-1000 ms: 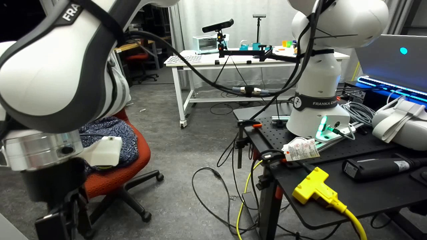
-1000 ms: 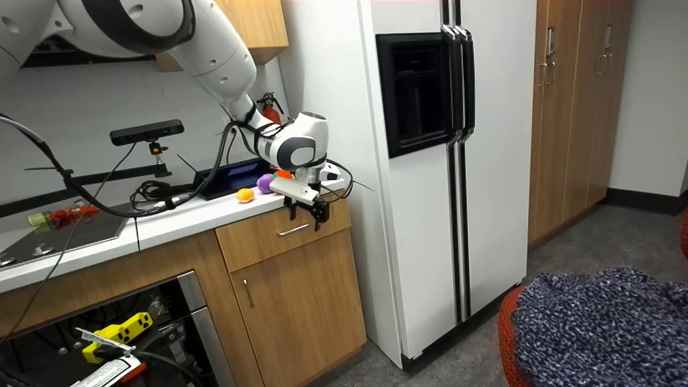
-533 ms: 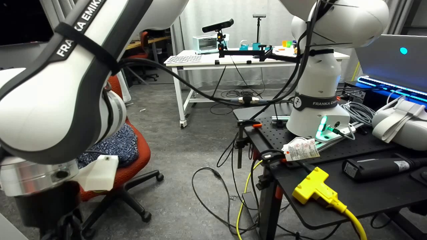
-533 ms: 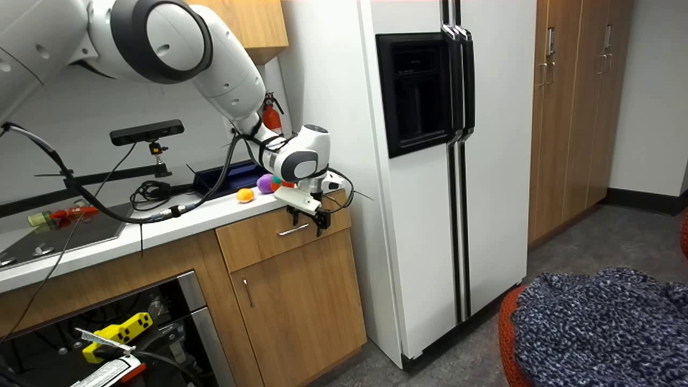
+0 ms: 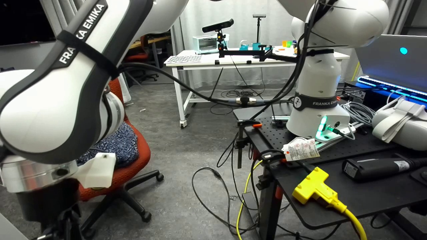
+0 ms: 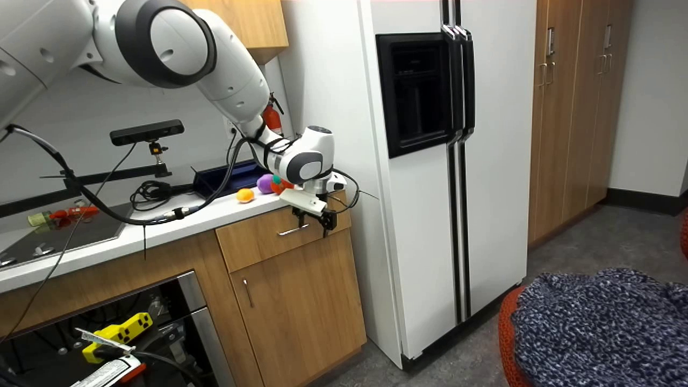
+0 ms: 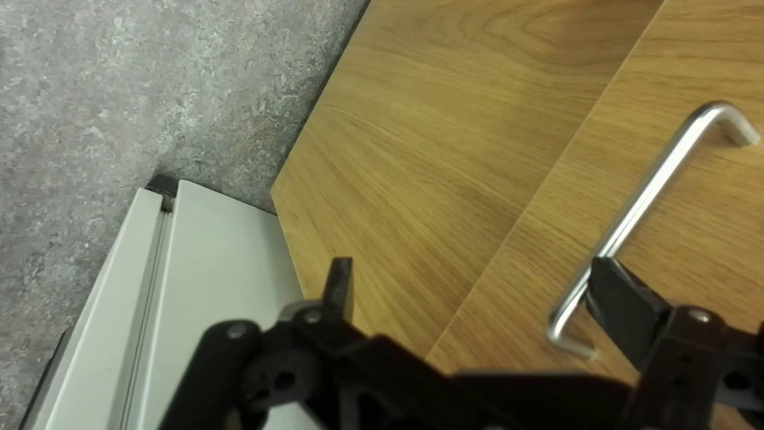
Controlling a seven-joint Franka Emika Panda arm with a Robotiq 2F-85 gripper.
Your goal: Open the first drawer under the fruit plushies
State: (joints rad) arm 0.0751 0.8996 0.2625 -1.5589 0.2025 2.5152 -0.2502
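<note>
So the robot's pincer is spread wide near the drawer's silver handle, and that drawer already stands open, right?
Not quite: an exterior view shows the drawer shut, its front flush with the cabinet door below. The pincer is indeed spread wide near the silver handle.

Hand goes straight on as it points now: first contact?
Likely the drawer handle: one finger overlaps it in the wrist view, and the open hand points down near it in an exterior view. Depth is unclear, so it might pass by.

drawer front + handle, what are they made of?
Drawer front: wood or wood-look laminate, satin; brown grain shows, but not which it is. Handle: metal, perhaps steel, smooth; silvery with bright highlights along the bar.
</note>
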